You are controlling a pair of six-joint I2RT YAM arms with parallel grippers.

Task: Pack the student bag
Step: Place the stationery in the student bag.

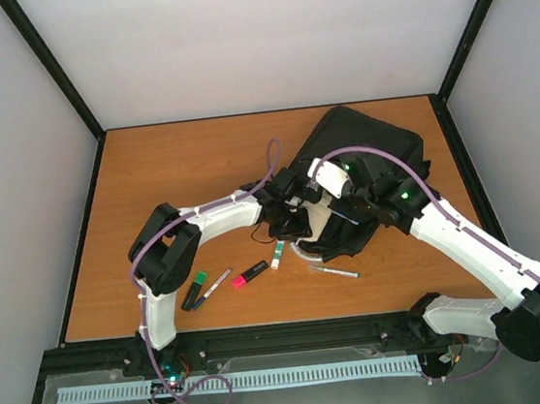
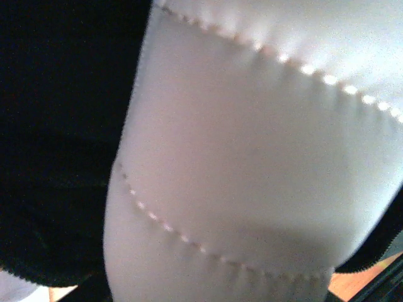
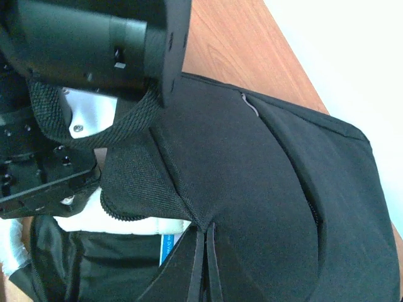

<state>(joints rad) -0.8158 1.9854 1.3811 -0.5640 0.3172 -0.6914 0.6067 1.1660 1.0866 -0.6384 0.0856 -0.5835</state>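
**Two pincers at the mouth of the student bag**

Both of my arms meet at one place, the near end of the student bag (image 1: 371, 142). The bag lies flat on the table (image 1: 179, 173), with its open mouth turned to my bases.

My right pincer (image 3: 203, 264) is fully closed. The black fabric at the edge of the mouth makes folds that run together at its fingertips, so I judge that it pinches this edge. I think the reason is simple: a soft bag closes by itself, and somebody must hold the mouth up.

My left pincer (image 1: 295, 226) is at the same mouth, on the left side of the bag. Its own camera sees only the pale lining (image 2: 252, 157) with stitched seams and some black cloth, very near. It is partly open, but the fingers do not show there, so I cannot tell if it has anything. The woven loop handle (image 3: 75, 132) of the bag hangs just beside its body.

Five writing things wait on the table, on the near-left side of the bag. A white marker (image 1: 277, 254) and a silver pen (image 1: 334, 272) are near the mouth; a red highlighter (image 1: 249, 275), a thin pen (image 1: 216, 284) and a green-capped marker (image 1: 194, 291) are farther from it. They are outside, so the packing is probably not finished.
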